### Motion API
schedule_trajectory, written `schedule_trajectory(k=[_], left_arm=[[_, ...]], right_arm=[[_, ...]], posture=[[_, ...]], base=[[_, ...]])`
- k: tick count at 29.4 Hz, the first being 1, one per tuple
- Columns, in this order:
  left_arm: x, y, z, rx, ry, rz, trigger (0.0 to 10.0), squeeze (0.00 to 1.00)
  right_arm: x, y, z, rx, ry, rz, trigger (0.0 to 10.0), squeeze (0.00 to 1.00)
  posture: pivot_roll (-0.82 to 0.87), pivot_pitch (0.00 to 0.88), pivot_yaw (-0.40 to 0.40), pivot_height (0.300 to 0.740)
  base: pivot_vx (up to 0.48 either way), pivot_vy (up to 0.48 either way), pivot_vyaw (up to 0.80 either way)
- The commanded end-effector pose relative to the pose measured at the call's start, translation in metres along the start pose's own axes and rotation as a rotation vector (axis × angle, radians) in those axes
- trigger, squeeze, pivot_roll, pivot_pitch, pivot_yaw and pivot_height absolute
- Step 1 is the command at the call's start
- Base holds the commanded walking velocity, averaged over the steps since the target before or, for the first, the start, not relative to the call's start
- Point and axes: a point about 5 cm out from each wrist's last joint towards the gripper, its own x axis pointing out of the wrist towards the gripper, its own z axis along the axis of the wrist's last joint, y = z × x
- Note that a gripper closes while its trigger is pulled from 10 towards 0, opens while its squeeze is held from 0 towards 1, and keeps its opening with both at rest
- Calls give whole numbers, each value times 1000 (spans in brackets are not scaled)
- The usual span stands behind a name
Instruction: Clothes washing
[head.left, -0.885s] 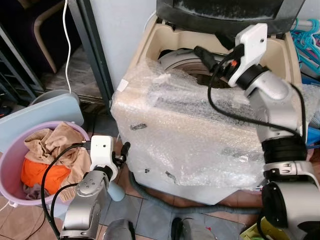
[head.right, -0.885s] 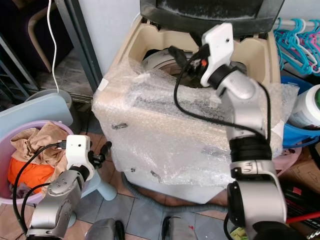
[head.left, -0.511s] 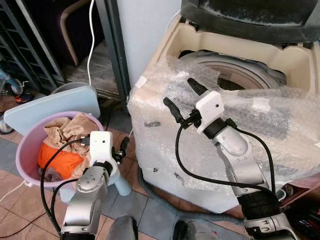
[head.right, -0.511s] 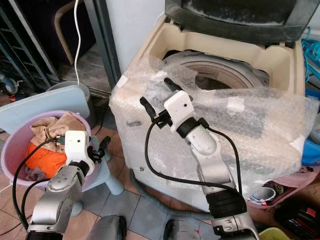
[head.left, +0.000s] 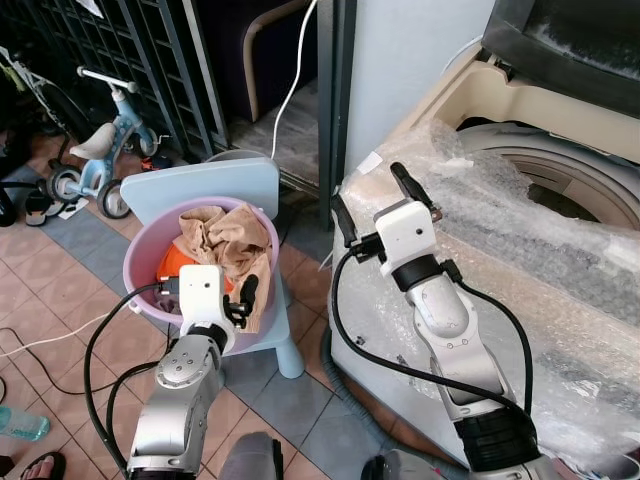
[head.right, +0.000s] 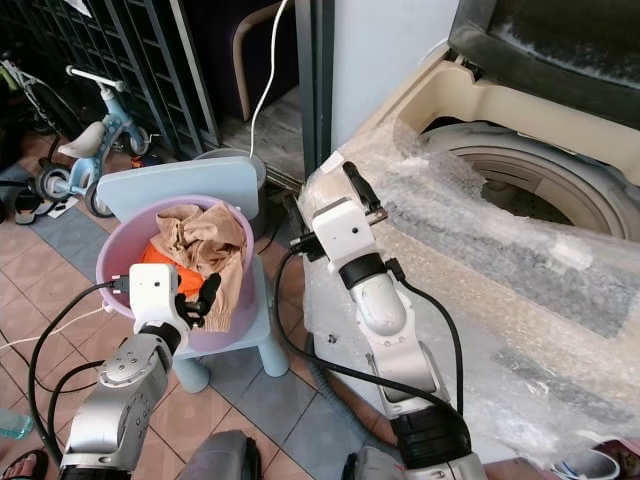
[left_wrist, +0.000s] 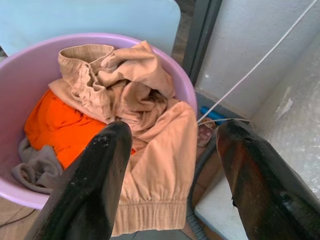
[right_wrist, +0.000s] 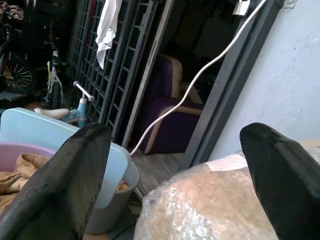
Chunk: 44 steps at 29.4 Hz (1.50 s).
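A purple basin (head.left: 134, 272) sits on a light blue child's chair (head.left: 200, 186). In it lie a tan garment (left_wrist: 142, 95), an orange garment (left_wrist: 55, 127) and a grey cloth (left_wrist: 32, 170). My left gripper (left_wrist: 172, 131) hovers open just above the basin's near edge, over the tan garment that hangs across the rim. The washing machine (head.left: 560, 260), wrapped in bubble wrap, stands to the right with its lid (head.left: 570, 40) up and the drum (head.left: 585, 185) exposed. My right gripper (head.left: 370, 195) is open and empty above the machine's front left corner.
A child's tricycle (head.left: 95, 150) and a metal grille (head.left: 130, 60) stand at the back left. A white cable (head.left: 295, 85) hangs beside the dark door frame. A grey hose (head.left: 340, 385) lies on the tiles by the machine's base. A grey bucket (right_wrist: 125, 187) stands behind the chair.
The camera has swung left, bringing the tricycle into view. My right gripper has drawn back from over the drum to the machine's front left corner. The left gripper stays by the basin.
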Motion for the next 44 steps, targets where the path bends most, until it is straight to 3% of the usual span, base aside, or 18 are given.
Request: schedule_trajectory(k=[1,20,23,24,29,33,35,38,44], left_arm=[[-2,9,-2,3,11,36,10000,0],[3,11,-2,12,25,57,10000,0],[3,11,-1,11,8,57,10000,0],[2,13,5,39,-38,61,10000,0],[1,17,7,19,-64,65,10000,0],[-1,18,7,10,-74,67,10000,0],[-1,21,6,5,-73,86,10000,0],[-2,24,6,7,-77,115,10000,0],[-3,28,2,16,-61,144,10000,0]], right_arm=[[3,6,5,27,-14,23,10000,0],[4,11,1,69,28,55,10000,0],[4,14,1,62,29,81,10000,0],[3,16,-1,55,38,102,10000,0],[-6,17,-21,43,135,90,10000,0],[-14,18,-38,87,243,68,10000,0],[-28,21,-63,118,397,58,10000,0],[-44,19,-85,148,536,-8,10000,0],[-64,8,-100,171,599,-130,10000,0]], posture=[[-40,107,17,740],[-45,106,20,740],[-45,105,20,740],[-46,102,19,740],[-45,103,19,740],[-42,108,12,740],[-39,108,7,740],[-32,114,6,740],[-50,125,15,740]], base=[[0,480,0],[0,480,0],[0,480,0],[0,0,0],[0,0,486],[0,0,670],[266,0,0],[89,0,0],[0,0,0]])
